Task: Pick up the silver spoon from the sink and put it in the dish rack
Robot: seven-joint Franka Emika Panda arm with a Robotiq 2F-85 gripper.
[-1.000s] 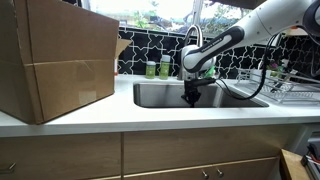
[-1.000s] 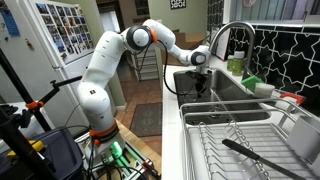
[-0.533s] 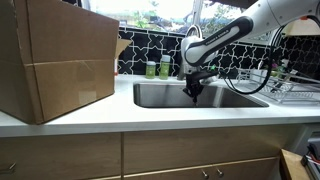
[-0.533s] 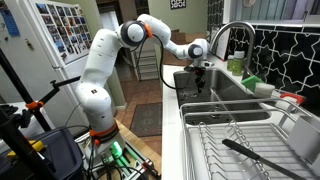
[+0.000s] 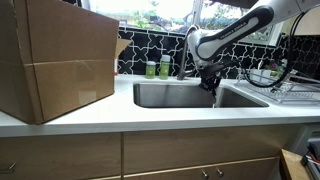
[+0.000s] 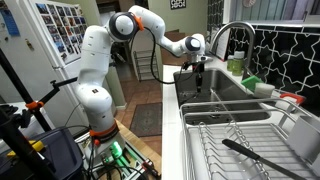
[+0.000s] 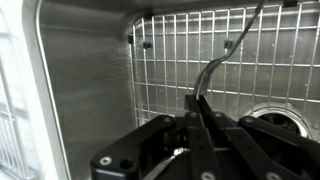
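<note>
my claw (image 7: pixel 196 128) clamped narrow on spoon (image 7: pixel 214 68). spoon hangs over sink (image 5: pixel 165 96), clear of floor grid, long axis slanting off sideways from fingertips. rack (image 5: pixel 290 93) lies sideways beyond sink rim, well apart; carry must go that way.

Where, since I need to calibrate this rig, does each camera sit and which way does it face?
In an exterior view: before the counter, facing the sink and tiled wall; forearm and end effector show.
In an exterior view: beyond the counter's end, over the dish rack, looking along it to the sink; whole arm shows.
Wrist view: looks down into the sink at its wire grid; end effector closed on the silver spoon.
Shared: both exterior views show sink, dish rack, end effector.
</note>
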